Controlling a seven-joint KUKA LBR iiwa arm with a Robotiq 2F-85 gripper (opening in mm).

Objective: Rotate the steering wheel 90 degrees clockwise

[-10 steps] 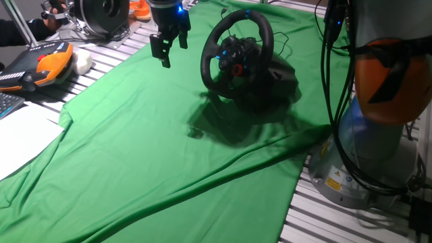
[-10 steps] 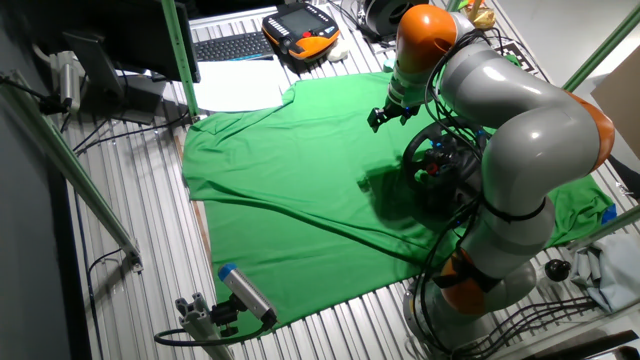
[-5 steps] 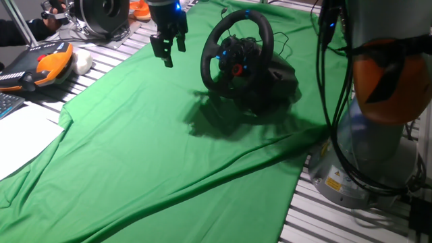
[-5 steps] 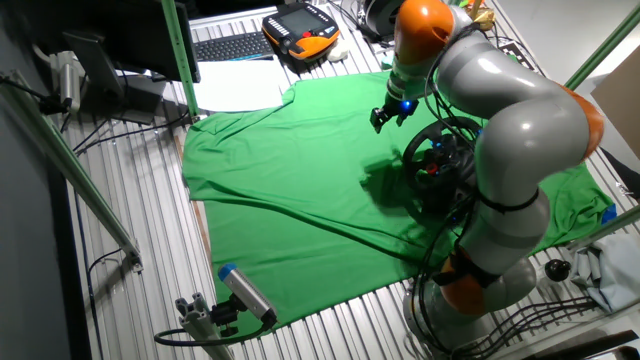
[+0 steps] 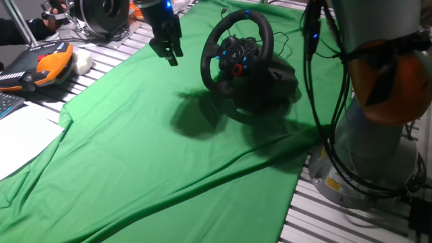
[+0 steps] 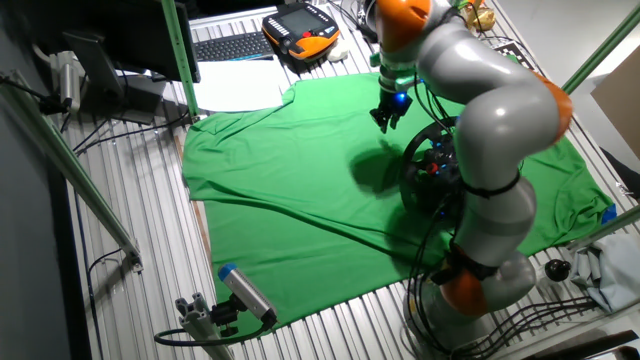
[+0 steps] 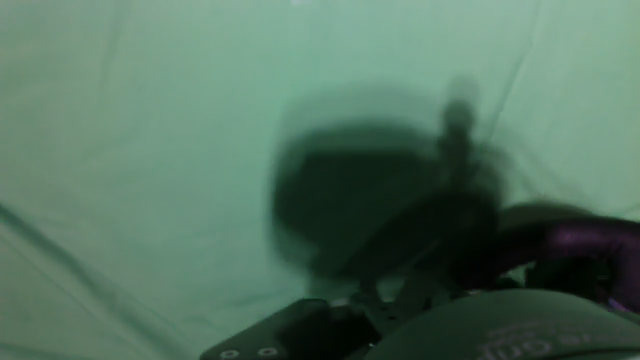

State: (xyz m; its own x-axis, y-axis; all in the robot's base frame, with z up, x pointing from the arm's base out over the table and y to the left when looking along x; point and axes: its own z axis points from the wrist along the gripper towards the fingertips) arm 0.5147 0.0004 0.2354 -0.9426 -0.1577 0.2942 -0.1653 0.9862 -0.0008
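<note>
The black steering wheel [image 5: 236, 57] stands upright on its bulky base at the far middle of the green cloth [image 5: 148, 155]; its hub shows a red knob and blue lights. It also shows in the other fixed view [image 6: 428, 170] and, blurred, at the lower right of the hand view [image 7: 570, 245]. My gripper [image 5: 168, 52] hangs in the air left of the wheel rim, fingers down, apart and empty, not touching the wheel. In the other fixed view the gripper [image 6: 385, 120] is above the cloth beyond the wheel.
An orange teach pendant [image 5: 40, 64] and a round black-and-silver drum device [image 5: 101, 13] lie at the far left. White paper [image 5: 20, 135] lies left of the cloth. My arm's base [image 5: 364, 162] and its cables stand at the right. A keyboard [image 6: 230, 45] lies at the back.
My gripper has come down a little, and the wrist has turned. The upper arm has swung over. The wheel has not turned.
</note>
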